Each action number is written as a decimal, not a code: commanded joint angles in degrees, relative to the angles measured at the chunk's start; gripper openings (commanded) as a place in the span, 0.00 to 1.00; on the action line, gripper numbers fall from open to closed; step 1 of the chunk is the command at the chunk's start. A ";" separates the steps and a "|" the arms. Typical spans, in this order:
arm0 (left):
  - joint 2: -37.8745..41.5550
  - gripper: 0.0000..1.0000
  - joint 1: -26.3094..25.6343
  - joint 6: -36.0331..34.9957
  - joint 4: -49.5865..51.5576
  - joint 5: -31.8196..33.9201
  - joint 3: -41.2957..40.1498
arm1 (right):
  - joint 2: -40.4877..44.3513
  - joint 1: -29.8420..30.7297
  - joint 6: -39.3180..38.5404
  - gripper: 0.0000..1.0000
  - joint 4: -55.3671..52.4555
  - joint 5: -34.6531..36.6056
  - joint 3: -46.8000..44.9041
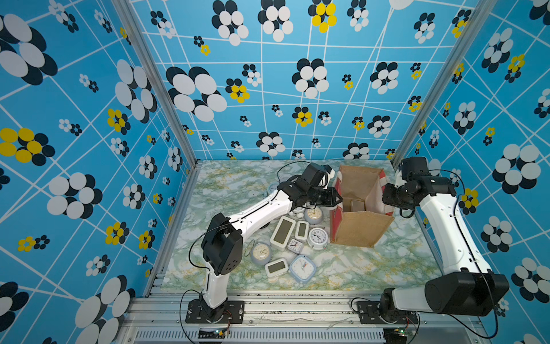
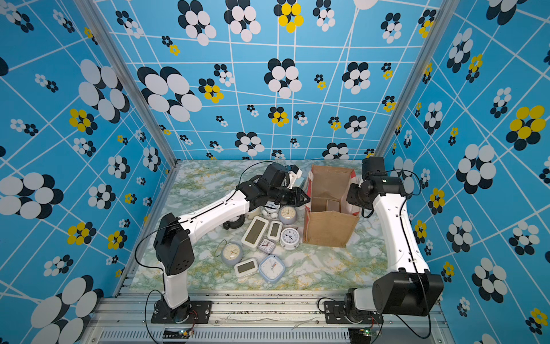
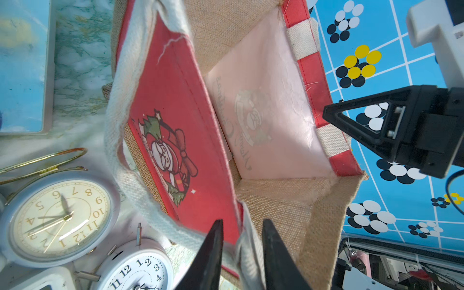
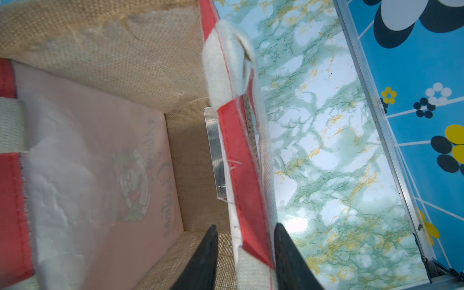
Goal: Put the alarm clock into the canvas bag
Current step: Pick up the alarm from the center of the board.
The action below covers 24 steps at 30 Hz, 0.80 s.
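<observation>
The marbled counter (image 1: 387,268) fills the lower middle of both top views, its near edge cut off by the arm mounts. The bag (image 1: 361,229) stands upright right of centre with its mouth open. Clocks (image 1: 318,237) lie clustered on the counter just left of the bag, and several are partly hidden under the left arm (image 1: 262,211). The left tool (image 3: 242,222) straddles the bag's left rim and handle (image 3: 125,175). Its jaws are slightly apart, but blur hides whether they pinch. The right tool (image 4: 244,227), hidden behind its wrist in the top views, sits astride the right rim with jaws parted and a gap inside. A grey slab (image 1: 357,205) on the bag's floor is too unclear to name.
</observation>
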<state>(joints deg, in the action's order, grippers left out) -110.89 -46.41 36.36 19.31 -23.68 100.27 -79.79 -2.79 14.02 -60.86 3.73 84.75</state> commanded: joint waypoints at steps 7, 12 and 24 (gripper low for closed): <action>1.63 0.35 1.84 -3.34 1.60 1.71 2.16 | 0.25 -0.25 -1.93 0.35 1.09 3.08 -1.21; 1.73 0.37 2.78 -4.39 2.46 2.19 2.71 | 0.52 -0.21 -2.44 0.44 2.06 2.74 -0.73; 0.54 0.42 7.58 -8.41 3.87 3.49 2.95 | -0.98 -0.20 -2.98 0.21 2.86 0.13 -1.45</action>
<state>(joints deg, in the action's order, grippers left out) -110.87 -40.73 30.68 21.89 -21.30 101.41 -80.40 -2.81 11.38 -58.94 4.14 83.90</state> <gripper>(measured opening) 0.417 0.231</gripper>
